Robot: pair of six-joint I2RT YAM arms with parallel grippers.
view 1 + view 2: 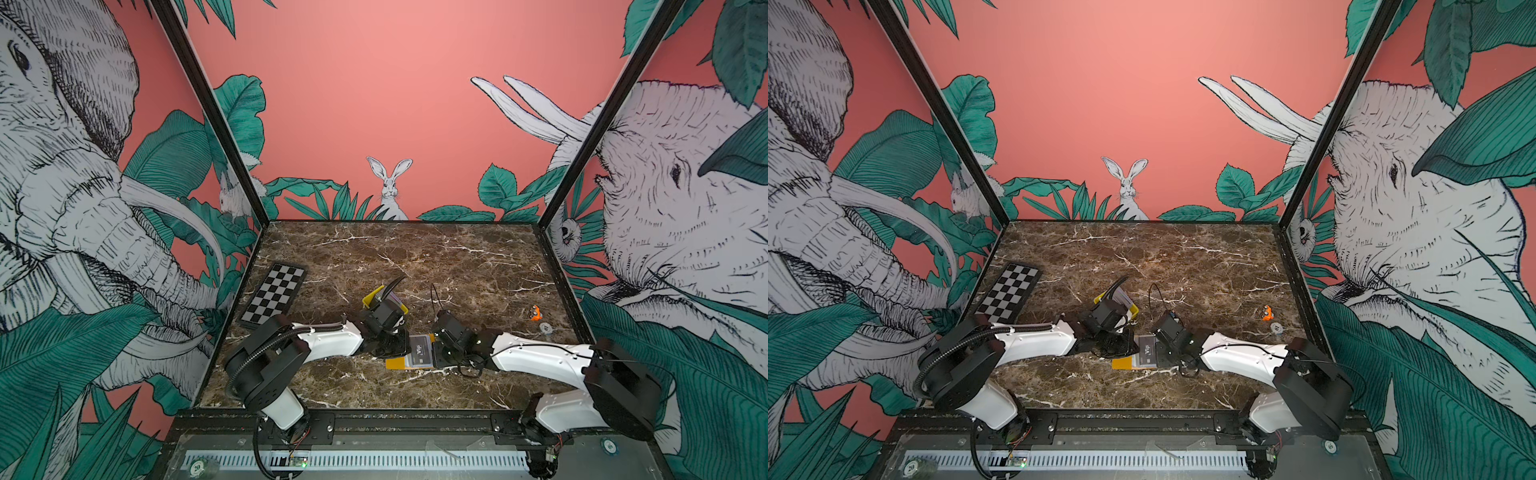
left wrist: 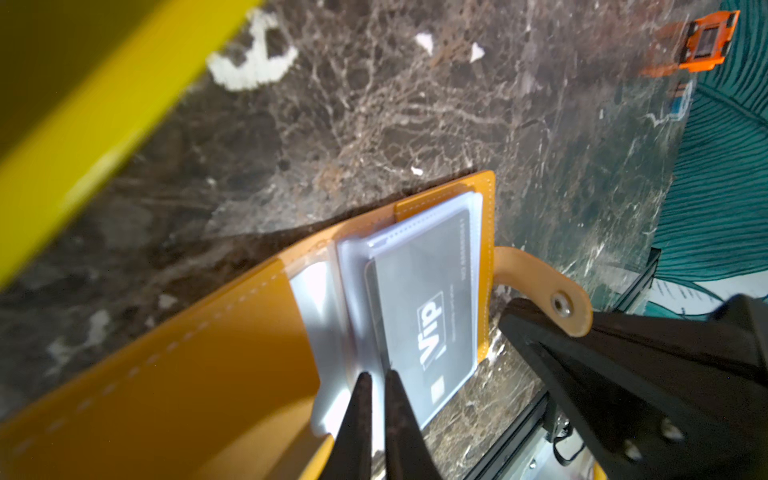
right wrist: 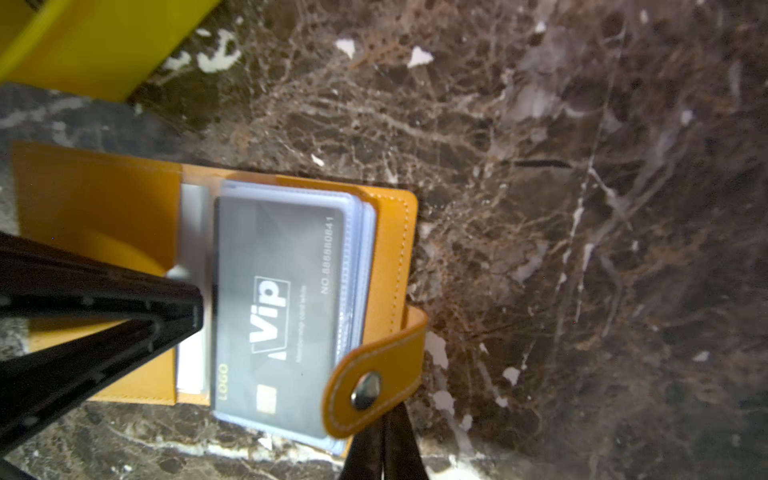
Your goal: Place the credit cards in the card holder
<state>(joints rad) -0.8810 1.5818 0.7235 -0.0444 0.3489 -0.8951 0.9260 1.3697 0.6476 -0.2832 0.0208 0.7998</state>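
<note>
card holder (image 1: 395, 363): open on bench (image 1: 415, 257), between my hands
credit card (image 3: 274, 307): on sleeve stack (image 3: 366, 232), long axis across holder
left hand (image 2: 377, 374): nearer, near-shut, probably pinching card edge
right hand (image 3: 383, 432): pressed together by snap tab (image 3: 365, 386)

Looks like a robot test booth in a lab, not a home; a left arm (image 1: 328, 338) and a right arm (image 1: 536, 353) sit on a black rail (image 1: 415, 422) up front; marble-look tabletop (image 1: 415, 257) boxed in by black frame posts (image 1: 206, 97) and jungle-print walls (image 1: 374, 104); a checkerboard plate (image 1: 274, 297) lies on it.
</note>
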